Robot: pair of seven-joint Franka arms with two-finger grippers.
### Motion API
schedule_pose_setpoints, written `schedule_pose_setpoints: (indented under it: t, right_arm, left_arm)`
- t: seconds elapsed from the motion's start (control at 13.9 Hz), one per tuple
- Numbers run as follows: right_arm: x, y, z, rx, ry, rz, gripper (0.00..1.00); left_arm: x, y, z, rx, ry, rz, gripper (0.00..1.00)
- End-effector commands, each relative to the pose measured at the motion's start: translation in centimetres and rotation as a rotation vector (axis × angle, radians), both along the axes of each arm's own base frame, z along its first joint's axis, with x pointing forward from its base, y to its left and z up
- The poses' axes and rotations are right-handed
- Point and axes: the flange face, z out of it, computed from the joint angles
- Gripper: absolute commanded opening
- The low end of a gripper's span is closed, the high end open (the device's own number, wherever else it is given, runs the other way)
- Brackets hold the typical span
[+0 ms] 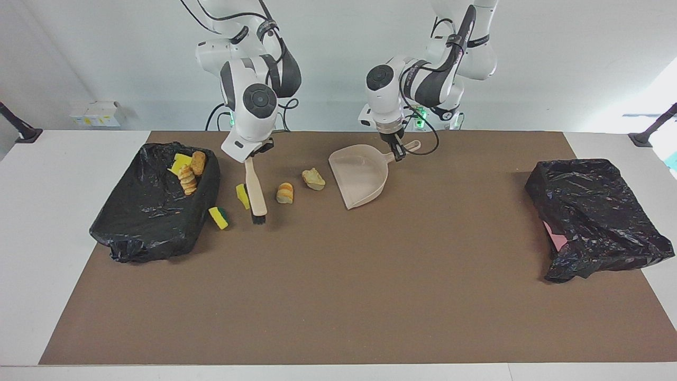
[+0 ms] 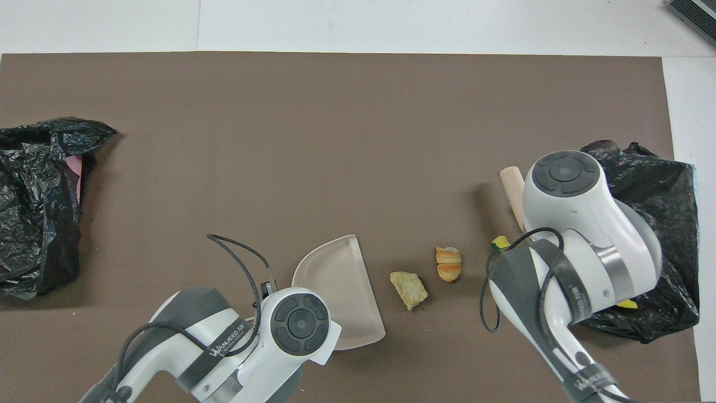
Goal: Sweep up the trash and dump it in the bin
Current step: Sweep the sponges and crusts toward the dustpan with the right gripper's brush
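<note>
trash (image 1: 284, 192) beside brush (image 1: 256, 191) | right gripper (image 1: 249, 158) grips brush

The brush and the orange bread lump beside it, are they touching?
Apart. The facing view shows bare mat between the brush and the orange bread lump.

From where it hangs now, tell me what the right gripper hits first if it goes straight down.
Probably the brown mat: the right gripper points down, shut on the brush, whose bristles would land first, beside a yellow sponge piece.
</note>
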Motion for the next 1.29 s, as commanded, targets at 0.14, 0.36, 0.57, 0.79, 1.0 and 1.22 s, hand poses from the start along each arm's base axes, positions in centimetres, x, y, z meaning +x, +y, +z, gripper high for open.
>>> schedule_pose_setpoints:
  t: [0.14, 0.36, 0.57, 0.79, 1.0, 1.22]
  right_arm:
    - [1.0, -1.1, -1.2, -0.039, -0.030, -0.072, 0.00]
    - [0.3, -1.9, -2.2, 0.024, 0.010, -0.129, 0.00]
    - [-2.1, 0.6, -2.6, 0.137, 0.075, -0.188, 0.00]
    - [-4.3, 4.5, -2.7, 0.202, 0.108, -0.178, 0.00]
    - [-5.4, 9.2, -1.9, 0.244, 0.118, -0.211, 0.00]
    - [-3.2, 12.3, 2.2, 0.118, 0.075, -0.169, 0.00]
  left_arm:
    - [0.1, -0.3, 0.1, 0.010, -0.020, -0.001, 0.00]
    - [0.1, -0.3, 0.1, 0.010, -0.020, -0.001, 0.00]
    - [0.1, -0.2, 0.1, 0.009, -0.021, 0.000, 0.00]
    - [0.1, -0.2, 0.0, 0.009, -0.021, 0.000, 0.00]
    - [0.1, -0.2, 0.0, 0.009, -0.021, 0.000, 0.00]
    - [0.1, -0.2, 0.0, 0.009, -0.021, 0.003, 0.00]
